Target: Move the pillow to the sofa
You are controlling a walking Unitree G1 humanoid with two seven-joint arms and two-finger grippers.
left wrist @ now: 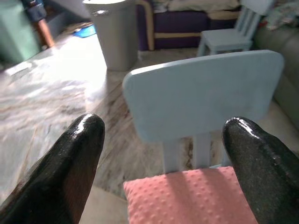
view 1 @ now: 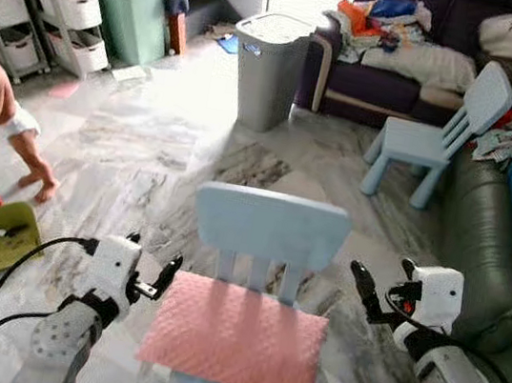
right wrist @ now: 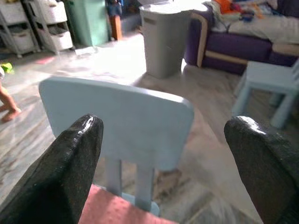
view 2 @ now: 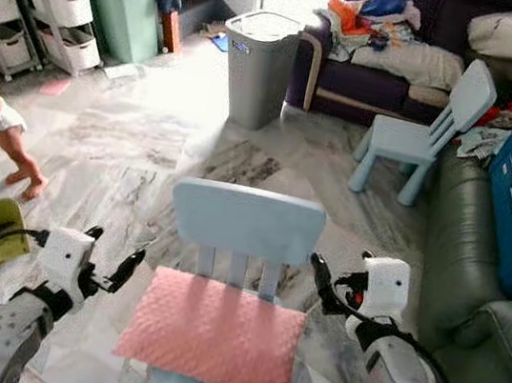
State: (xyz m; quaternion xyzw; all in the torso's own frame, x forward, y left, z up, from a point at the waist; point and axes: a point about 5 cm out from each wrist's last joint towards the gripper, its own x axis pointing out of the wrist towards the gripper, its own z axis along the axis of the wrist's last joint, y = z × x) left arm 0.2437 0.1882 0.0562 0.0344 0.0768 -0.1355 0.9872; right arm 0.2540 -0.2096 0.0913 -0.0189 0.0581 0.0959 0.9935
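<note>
pink pillow (view 1: pixel 235 343) lies on the blue chair (view 1: pixel 270 227) — left gripper (view 1: pixel 162 279) and right gripper (view 1: pixel 379 285) flank it, both spread.

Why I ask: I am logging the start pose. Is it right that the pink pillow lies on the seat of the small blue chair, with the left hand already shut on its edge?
Not quite. The pink pillow does lie on the small blue chair, but the left hand is open and beside the pillow's edge, gripping nothing. The left wrist view shows its fingers spread apart.
</note>
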